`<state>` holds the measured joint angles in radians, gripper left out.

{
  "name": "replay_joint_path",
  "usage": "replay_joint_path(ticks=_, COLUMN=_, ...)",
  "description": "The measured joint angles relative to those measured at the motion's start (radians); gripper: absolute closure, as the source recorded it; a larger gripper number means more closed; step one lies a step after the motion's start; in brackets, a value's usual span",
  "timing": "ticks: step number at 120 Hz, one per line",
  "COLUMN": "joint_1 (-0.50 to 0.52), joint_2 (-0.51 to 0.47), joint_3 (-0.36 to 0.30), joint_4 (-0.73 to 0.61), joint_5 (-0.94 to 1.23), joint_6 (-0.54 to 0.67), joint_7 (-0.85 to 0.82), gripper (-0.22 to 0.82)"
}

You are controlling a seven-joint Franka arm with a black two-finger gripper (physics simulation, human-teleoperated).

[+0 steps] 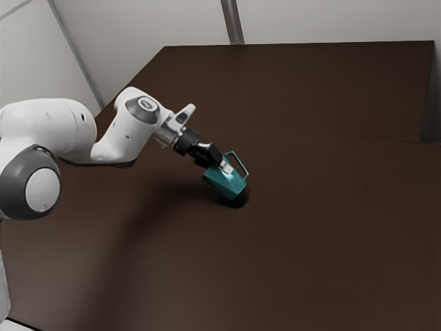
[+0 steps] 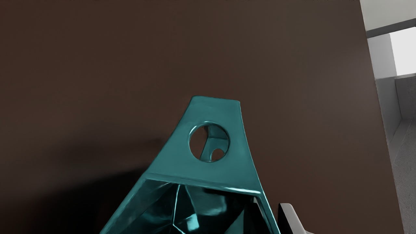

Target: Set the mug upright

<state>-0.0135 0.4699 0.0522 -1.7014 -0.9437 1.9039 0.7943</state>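
Observation:
The teal mug (image 1: 224, 182) is tilted in the exterior view, its handle on the upper right side and a dark shadow beneath its lower end. My gripper (image 1: 224, 164) meets it at the upper side. In the wrist view the mug (image 2: 224, 175) shows its open mouth and the handle with a round hole. My gripper (image 2: 274, 213) pinches one side wall, one finger inside the mouth and the other outside. The lower part of the mug is out of sight there.
A wide dark brown table (image 1: 310, 255) surrounds the mug, with its far edge in front of pale walls. The arm reaches in from the exterior view's left, and its shadow falls across the tabletop.

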Motion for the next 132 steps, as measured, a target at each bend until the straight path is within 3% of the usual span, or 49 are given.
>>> replay_joint_path(ticks=36, joint_1=-0.020, joint_2=-0.098, joint_3=0.000, joint_4=-0.016, joint_5=0.114, joint_6=-0.009, joint_7=-0.047, gripper=0.75)
replay_joint_path(ticks=70, joint_1=-0.027, joint_2=-0.179, joint_3=0.001, joint_4=-0.019, joint_5=0.527, joint_6=0.022, joint_7=-0.107, gripper=0.76)
replay_joint_path(ticks=96, joint_1=-0.051, joint_2=-0.169, joint_3=0.001, joint_4=-0.018, joint_5=0.798, joint_6=0.073, joint_7=-0.133, gripper=0.77)
replay_joint_path(ticks=132, joint_1=-0.086, joint_2=-0.091, joint_3=0.002, joint_4=-0.013, joint_5=0.906, joint_6=0.167, joint_7=-0.140, gripper=0.77)
